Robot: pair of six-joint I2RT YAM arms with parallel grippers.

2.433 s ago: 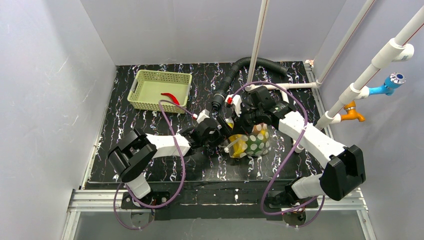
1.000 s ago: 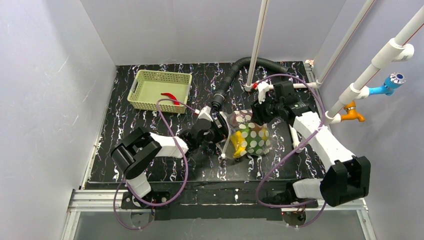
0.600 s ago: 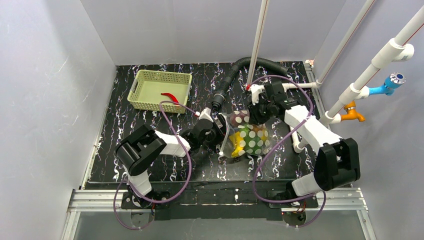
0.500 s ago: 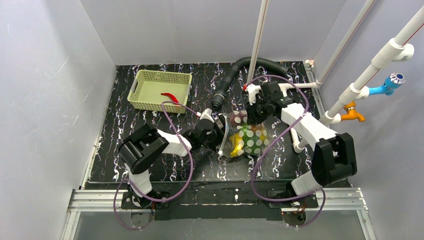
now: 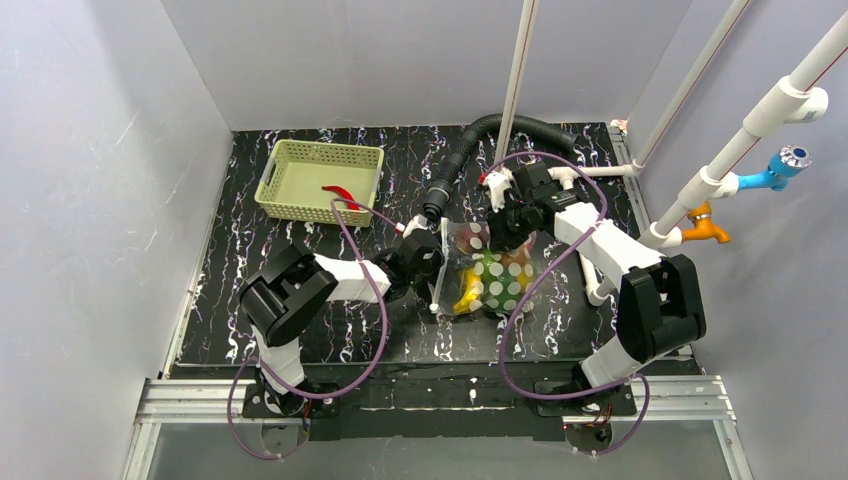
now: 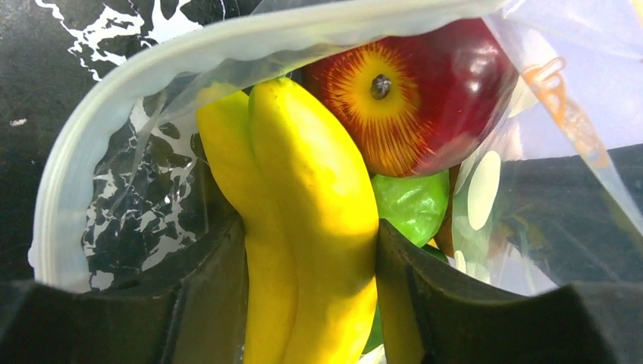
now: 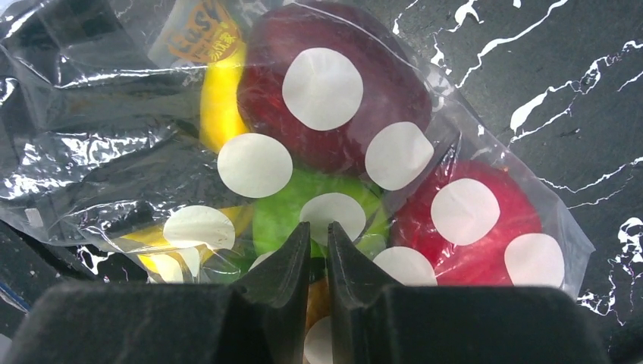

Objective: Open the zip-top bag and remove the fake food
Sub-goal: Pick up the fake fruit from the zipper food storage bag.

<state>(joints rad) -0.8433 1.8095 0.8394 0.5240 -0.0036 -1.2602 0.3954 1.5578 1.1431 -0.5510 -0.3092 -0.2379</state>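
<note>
Since a second ago the right gripper (image 7: 315,233) has moved in and nearly closed, its tips now pinching the spotted film of the zip-top bag (image 5: 497,272) over a green piece (image 7: 282,212). The left gripper (image 6: 307,231) has narrowed inside the bag's open mouth, its fingers (image 6: 205,296) clasping the yellow banana (image 6: 303,167) on both sides. The bag, with the fake food (image 7: 334,114) still inside, lies in the middle of the table (image 5: 250,235) between both grippers.

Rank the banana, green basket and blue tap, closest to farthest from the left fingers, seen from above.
1. Banana, in the bag, between the left fingers.
2. Green basket, back left.
3. Blue tap, far right.
</note>
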